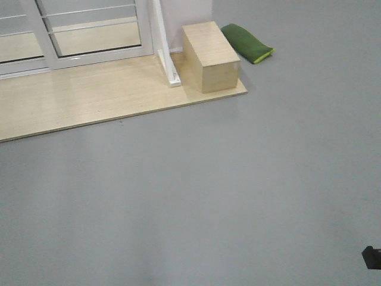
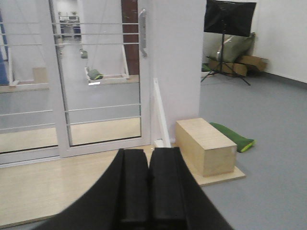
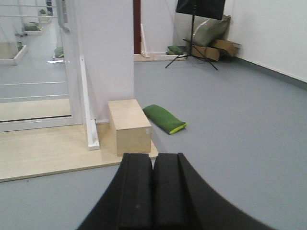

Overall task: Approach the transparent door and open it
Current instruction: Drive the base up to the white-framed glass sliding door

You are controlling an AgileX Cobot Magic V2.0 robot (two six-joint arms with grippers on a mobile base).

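The transparent door (image 2: pixel 103 86) is a white-framed glass panel with thin horizontal bars, standing closed some way ahead on a low wooden platform (image 2: pixel 48 187). Its grey pull handle (image 2: pixel 142 32) is high on the right stile. The front view shows only the door's bottom part (image 1: pixel 95 36); the right wrist view has it at the far left (image 3: pixel 33 91). My left gripper (image 2: pixel 149 152) is shut and holds nothing, pointing toward the door from a distance. My right gripper (image 3: pixel 154 155) is also shut and empty, over grey floor short of the platform.
A wooden box (image 1: pixel 210 55) sits on the platform's right end beside a slanted white post (image 1: pixel 165 53). A green cushion (image 1: pixel 247 43) lies on the floor past it. A white wall block (image 2: pixel 175 67) adjoins the door. A similar glass panel (image 2: pixel 24 86) stands left. A black stand (image 2: pixel 229 19) is far back.
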